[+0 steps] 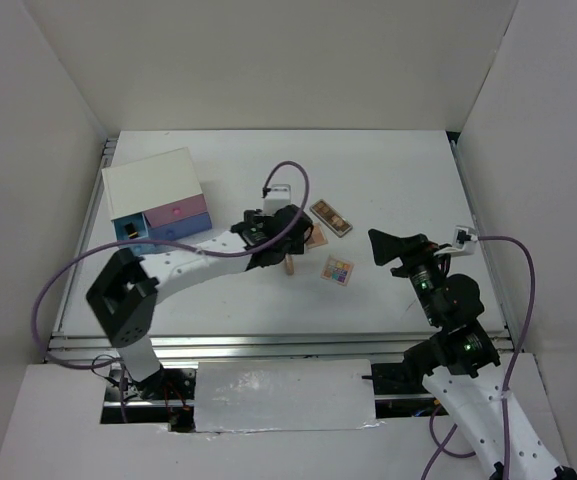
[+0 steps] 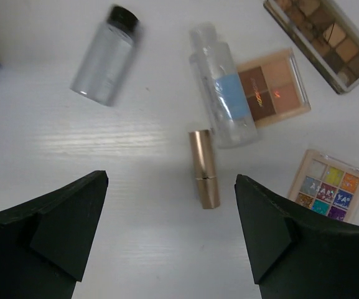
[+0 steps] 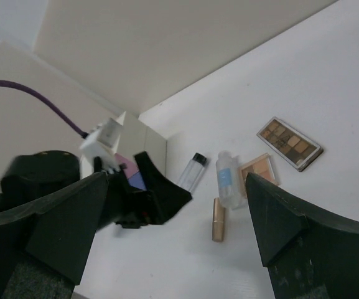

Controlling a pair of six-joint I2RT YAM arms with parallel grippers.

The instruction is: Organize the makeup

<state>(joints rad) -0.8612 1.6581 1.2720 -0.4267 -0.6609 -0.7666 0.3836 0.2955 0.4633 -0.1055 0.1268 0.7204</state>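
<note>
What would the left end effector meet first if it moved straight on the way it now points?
Probably the slim gold stick on the white table, which shows between the fingers of the open left end effector, a little off centre. Depth is unclear, so it might reach bare table beside it.

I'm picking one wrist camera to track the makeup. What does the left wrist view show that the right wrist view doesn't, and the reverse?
Only the left wrist: the multicoloured palette. Only the right wrist: the white drawer box, bar perhaps a blue sliver at the left wrist view's edge. Both: the bottle, tube, gold stick, brown palette and tan palette.
</note>
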